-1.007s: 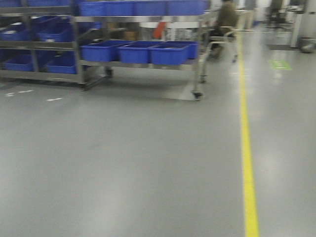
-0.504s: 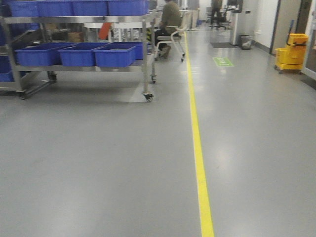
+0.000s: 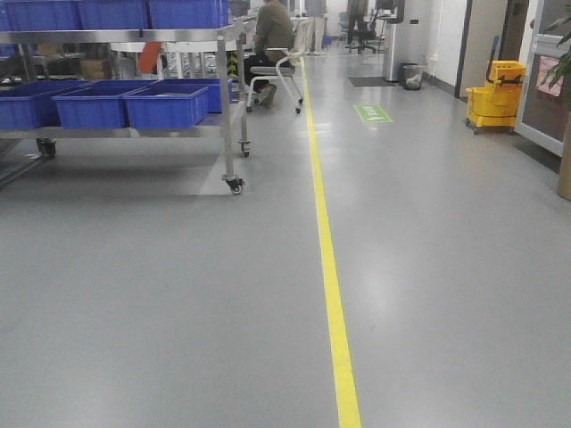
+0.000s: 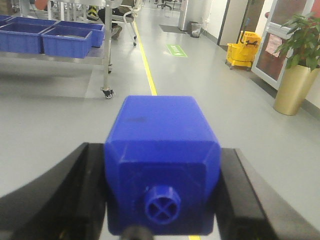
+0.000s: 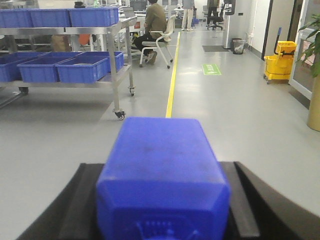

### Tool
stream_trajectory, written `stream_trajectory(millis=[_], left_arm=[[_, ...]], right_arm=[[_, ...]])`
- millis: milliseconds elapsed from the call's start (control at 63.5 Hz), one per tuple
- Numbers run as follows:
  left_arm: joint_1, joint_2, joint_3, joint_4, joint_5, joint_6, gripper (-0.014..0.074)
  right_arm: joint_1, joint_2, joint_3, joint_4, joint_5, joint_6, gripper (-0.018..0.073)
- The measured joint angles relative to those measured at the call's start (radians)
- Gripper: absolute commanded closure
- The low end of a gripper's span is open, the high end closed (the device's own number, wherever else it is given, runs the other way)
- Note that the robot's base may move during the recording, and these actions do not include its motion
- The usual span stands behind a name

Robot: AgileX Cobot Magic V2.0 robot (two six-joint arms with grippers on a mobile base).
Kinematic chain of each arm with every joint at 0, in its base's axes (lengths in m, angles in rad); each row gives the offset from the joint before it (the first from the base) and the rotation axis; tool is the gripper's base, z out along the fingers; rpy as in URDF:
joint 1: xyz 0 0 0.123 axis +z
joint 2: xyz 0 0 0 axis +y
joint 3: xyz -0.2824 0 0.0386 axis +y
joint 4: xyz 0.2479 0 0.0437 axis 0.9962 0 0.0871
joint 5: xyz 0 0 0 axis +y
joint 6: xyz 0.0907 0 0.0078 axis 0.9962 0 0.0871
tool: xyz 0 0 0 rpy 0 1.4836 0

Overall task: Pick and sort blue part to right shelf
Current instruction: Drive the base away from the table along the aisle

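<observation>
The left gripper grips one blue part and the right gripper another blue part, both well short of the wheeled shelf.

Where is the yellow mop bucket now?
In the front view, the yellow mop bucket stands on the far right, right of the green floor sign.

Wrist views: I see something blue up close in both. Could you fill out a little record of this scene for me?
Left jaws: shut on a blue part, cap end facing the camera
Right jaws: shut on a second blue part
Shelf: steel rack on casters, ahead to the left, holding blue bins
Floor: grey, with a yellow line down the aisle
Bystanders: seated person beyond the rack
Other items: yellow mop bucket, potted plant
Progress: neither part on the rack yet
</observation>
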Motion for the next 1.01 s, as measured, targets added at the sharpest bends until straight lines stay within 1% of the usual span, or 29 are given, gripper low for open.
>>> stream_trajectory(millis=[1007], left_arm=[[0.000, 0.000, 0.000, 0.000, 0.000, 0.000, 0.0210]], right_arm=[[0.000, 0.000, 0.000, 0.000, 0.000, 0.000, 0.0134]])
